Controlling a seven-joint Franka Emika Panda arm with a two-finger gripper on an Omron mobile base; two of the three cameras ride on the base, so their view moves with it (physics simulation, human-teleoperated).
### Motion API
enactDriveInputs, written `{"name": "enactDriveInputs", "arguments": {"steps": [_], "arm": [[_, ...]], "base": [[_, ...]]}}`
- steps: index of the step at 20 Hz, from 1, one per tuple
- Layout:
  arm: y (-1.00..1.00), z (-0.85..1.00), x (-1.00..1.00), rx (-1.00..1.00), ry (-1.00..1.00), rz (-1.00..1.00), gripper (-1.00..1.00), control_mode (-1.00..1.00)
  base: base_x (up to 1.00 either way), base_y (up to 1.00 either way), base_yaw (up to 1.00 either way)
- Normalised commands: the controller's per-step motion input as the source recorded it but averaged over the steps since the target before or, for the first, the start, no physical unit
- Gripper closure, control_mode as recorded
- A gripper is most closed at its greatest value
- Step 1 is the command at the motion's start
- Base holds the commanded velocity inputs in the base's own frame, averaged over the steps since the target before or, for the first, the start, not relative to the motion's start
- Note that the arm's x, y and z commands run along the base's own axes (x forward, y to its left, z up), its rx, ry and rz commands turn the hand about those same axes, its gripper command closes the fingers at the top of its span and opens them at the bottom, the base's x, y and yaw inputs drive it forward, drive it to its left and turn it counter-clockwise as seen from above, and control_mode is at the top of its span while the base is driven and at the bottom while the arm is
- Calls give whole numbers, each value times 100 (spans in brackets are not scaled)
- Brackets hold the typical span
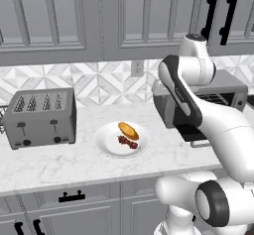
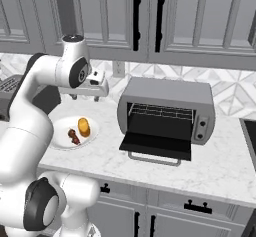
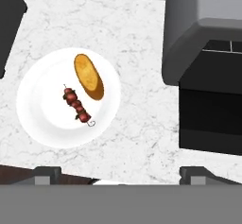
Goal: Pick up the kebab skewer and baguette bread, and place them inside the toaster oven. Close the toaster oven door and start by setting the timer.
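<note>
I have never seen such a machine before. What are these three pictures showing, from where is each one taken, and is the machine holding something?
The white machine is a robot arm standing in front of a kitchen counter. Two pictures come from cameras behind the arm, one to its left and one to its right, so they show the same scene from two sides. The third comes from a camera on the arm's hand, looking straight down.

On the counter lies a white plate with the baguette bread and the kebab skewer side by side. To one side stands a grey slot toaster. On the other side is the toaster oven, with the toaster oven door folded down open and the rack visible.

The gripper hangs above the counter between the plate and the oven. It is open and holds nothing.
</note>
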Motion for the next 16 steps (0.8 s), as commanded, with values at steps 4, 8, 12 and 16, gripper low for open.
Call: {"name": "enactDriveInputs", "arguments": {"steps": [4, 8, 12, 16], "arm": [[0, 0, 0, 0, 0, 0, -100, 100], [0, 0, 0, 0, 0, 0, -100, 100], [0, 0, 0, 0, 0, 0, -100, 100], [0, 0, 0, 0, 0, 0, -100, 100]], "base": [[0, -49, 0], [1, -46, 0], [0, 0, 0], [0, 0, 0]]}}
